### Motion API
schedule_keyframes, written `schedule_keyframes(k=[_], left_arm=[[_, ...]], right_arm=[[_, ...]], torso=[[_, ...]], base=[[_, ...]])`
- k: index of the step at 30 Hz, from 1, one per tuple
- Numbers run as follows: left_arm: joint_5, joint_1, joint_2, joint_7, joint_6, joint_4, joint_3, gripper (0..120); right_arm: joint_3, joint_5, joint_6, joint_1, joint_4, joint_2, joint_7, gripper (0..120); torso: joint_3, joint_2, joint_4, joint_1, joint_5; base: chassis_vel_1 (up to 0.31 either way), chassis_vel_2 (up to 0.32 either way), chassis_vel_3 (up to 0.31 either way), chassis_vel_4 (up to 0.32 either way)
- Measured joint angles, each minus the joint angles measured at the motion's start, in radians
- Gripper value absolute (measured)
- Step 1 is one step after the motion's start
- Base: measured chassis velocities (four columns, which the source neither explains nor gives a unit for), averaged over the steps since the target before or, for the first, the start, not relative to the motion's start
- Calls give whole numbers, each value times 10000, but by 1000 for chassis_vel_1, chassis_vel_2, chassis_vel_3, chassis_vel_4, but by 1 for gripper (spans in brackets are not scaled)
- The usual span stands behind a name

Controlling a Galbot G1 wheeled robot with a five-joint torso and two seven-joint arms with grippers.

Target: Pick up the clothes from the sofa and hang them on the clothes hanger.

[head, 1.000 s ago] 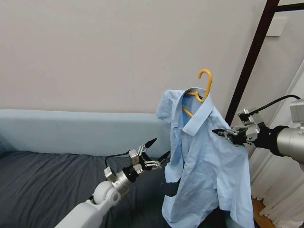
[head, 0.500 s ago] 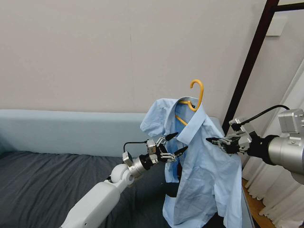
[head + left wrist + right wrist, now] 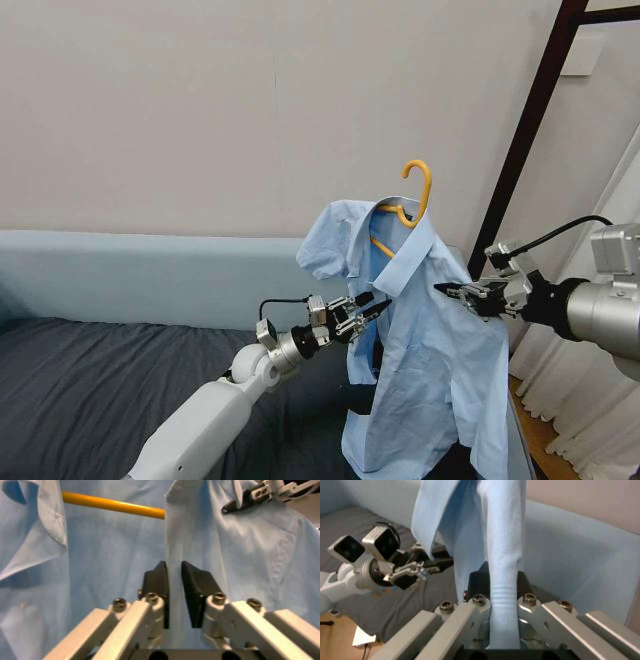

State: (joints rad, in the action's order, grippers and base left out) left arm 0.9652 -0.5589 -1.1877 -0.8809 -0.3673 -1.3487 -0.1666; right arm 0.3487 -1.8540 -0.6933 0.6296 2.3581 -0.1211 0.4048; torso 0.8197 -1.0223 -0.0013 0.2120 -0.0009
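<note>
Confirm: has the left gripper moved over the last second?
Yes. The left gripper has risen and shifted toward the robot's right against the sofa backrest, and is now closing on the front edge of the shirt.

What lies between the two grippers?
In the head view, the blue shirt hangs between the left gripper and the right gripper, the right one shut on its fabric and the left one still closing on it.

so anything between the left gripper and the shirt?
Nothing visible. The left gripper is closing on the front edge of the shirt, below the hanger; the right gripper grips its shoulder.
</note>
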Motion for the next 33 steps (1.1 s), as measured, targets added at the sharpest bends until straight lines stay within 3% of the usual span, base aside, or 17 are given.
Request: schedule_keyframes(k=[4,22,28,33], left_arm=[[35,30,100,52,1,-69,89,0],[-953,802,24,951,-553,-421,279,0],[-1526,449,-57,1892,-871,-397,-68,0],[-1932,-156,216,2241,-1073,-699,-194,16]], right_arm=[[-2,58,22,3,-10,-30,-20,1],[477,-713,12,-366,-352,160,137,1],[453,-1369,-46,-503,-205,204,625,1],[462,-1543,-83,-552,-170,340,889,1]], torso=[[0,0,1,0,0],[-1,0,-1,0,1],[-1,0,0,0,1],[-1,0,0,-2,0]], base=[[0,0,0,0],[0,0,0,0],[0,0,0,0],[0,0,0,0]])
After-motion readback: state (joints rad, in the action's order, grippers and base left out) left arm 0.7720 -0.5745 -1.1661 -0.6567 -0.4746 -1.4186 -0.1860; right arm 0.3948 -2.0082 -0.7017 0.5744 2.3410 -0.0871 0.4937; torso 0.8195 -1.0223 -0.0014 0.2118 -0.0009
